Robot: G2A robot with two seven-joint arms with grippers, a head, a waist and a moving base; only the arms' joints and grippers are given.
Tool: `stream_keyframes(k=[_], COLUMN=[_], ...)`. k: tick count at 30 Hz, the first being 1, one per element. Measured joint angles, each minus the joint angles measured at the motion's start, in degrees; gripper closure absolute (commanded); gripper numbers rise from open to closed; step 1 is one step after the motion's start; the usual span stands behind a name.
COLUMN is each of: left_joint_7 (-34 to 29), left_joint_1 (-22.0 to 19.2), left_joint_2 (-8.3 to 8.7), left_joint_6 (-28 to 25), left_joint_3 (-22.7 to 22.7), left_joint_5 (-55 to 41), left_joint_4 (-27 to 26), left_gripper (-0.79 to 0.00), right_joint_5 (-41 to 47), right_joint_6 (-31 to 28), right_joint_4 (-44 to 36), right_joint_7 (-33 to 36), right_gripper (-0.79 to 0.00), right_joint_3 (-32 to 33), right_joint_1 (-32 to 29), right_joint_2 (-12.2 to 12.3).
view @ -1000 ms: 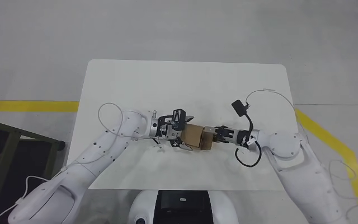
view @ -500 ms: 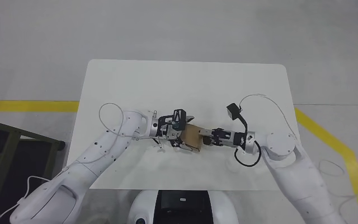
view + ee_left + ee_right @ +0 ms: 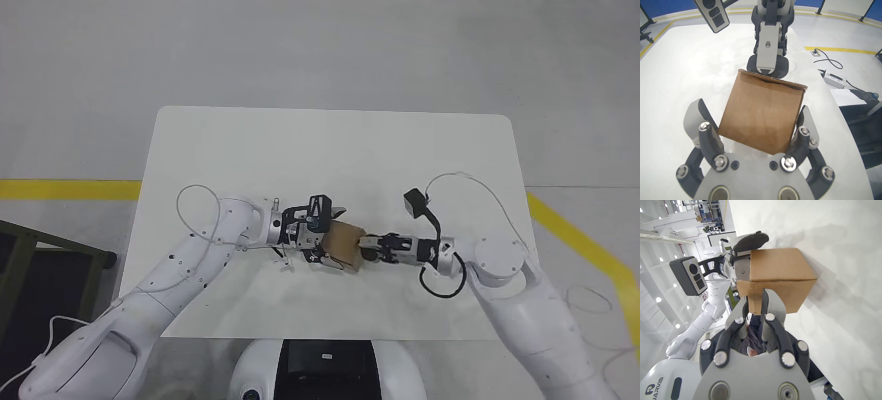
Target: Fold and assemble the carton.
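Note:
A small brown carton (image 3: 344, 246) is held up above the white table (image 3: 400, 150) between my two grippers, near the front middle. My left gripper (image 3: 322, 245) holds it from one end; in the left wrist view the carton (image 3: 762, 111) sits between the two fingers of the left gripper (image 3: 751, 105), which press on its sides. From the opposite end my right gripper (image 3: 368, 247) meets the carton. In the right wrist view the right gripper (image 3: 755, 295) is part open at a folded end flap (image 3: 753, 302) of the carton (image 3: 780, 264).
Bare white tabletop lies below the carton. The table's front edge runs close behind both arms. Beyond the table's side edge a power brick (image 3: 834, 80) with its cable lies on the floor.
My right gripper has moved in toward the carton's end, and the carton's protruding end flap has folded in, so the carton looks shorter. The left gripper has stayed in place.

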Motion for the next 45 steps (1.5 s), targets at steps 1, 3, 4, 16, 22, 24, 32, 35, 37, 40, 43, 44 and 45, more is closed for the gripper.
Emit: stream_keyframes(k=[1, 3, 4, 16, 22, 24, 32, 35, 37, 40, 43, 44, 45], left_joint_7=[0.0, 0.0, -0.1, -0.2, -0.3, -0.3, -0.6, -0.6, -0.7, -0.8, -0.7, -0.8, -0.8], left_joint_1=[0.0, 0.0, 0.0, 0.3, 0.4, 0.4, 0.4, 0.4, 0.4, 0.4, 0.3, 0.3, 0.2], left_joint_2=[0.00, 0.00, 0.00, 0.09, 0.13, 0.13, 0.15, 0.16, 0.16, 0.16, 0.16, 0.16, 0.17], left_joint_6=[0.0, 0.0, 0.0, 0.0, 0.0, 0.0, 0.0, 0.0, 0.0, 0.0, 0.0, 0.0, 0.0], left_joint_3=[0.0, 0.0, 0.0, -0.4, -0.5, -0.5, -0.4, -0.4, -0.3, -0.2, -0.1, -0.1, -0.1], left_joint_5=[0.0, -0.1, -0.1, 0.0, 0.0, 0.0, -0.1, -0.1, -0.2, -0.3, -0.3, -0.3, -0.2], left_joint_4=[0.0, 0.0, 0.0, 0.0, -0.1, -0.1, -0.1, -0.1, 0.0, 0.0, 0.0, 0.0, 0.0], left_gripper=[-0.785, -0.785, -0.785, -0.785, -0.785, -0.785, -0.785, -0.785, -0.785, -0.785, -0.785, -0.785, -0.785], right_joint_5=[-0.2, -0.8, -1.3, -3.9, -3.9, -4.0, -2.6, -1.5, -0.9, -0.1, 1.1, 1.5, 1.9], right_joint_6=[0.2, 0.6, 0.9, 3.3, 3.6, 3.7, 3.2, 2.5, 2.1, 1.6, 0.5, 0.1, -0.4], right_joint_4=[0.0, -0.2, -0.4, -2.4, -3.3, -3.4, -2.4, -1.7, -1.1, -0.5, -0.2, -0.2, -0.1], right_joint_7=[0.0, 0.1, 0.1, 0.5, 0.7, 0.7, 1.1, 1.0, 1.0, 1.1, 1.1, 1.1, 1.1], right_gripper=[-0.209, -0.194, -0.185, -0.197, -0.172, -0.157, -0.215, -0.268, -0.283, -0.259, -0.252, -0.256, -0.259], right_joint_3=[0.0, -0.1, -0.1, 1.1, 2.2, 2.3, 1.3, 0.8, 0.4, -0.1, -0.4, -0.4, -0.5], right_joint_1=[0.0, -0.1, -0.1, -1.9, -3.2, -3.5, -3.2, -2.8, -2.6, -2.2, -2.0, -2.0, -2.0], right_joint_2=[0.0, 0.1, 0.1, 0.9, 1.3, 1.4, 1.2, 1.1, 1.0, 0.9, 0.7, 0.7, 0.7])
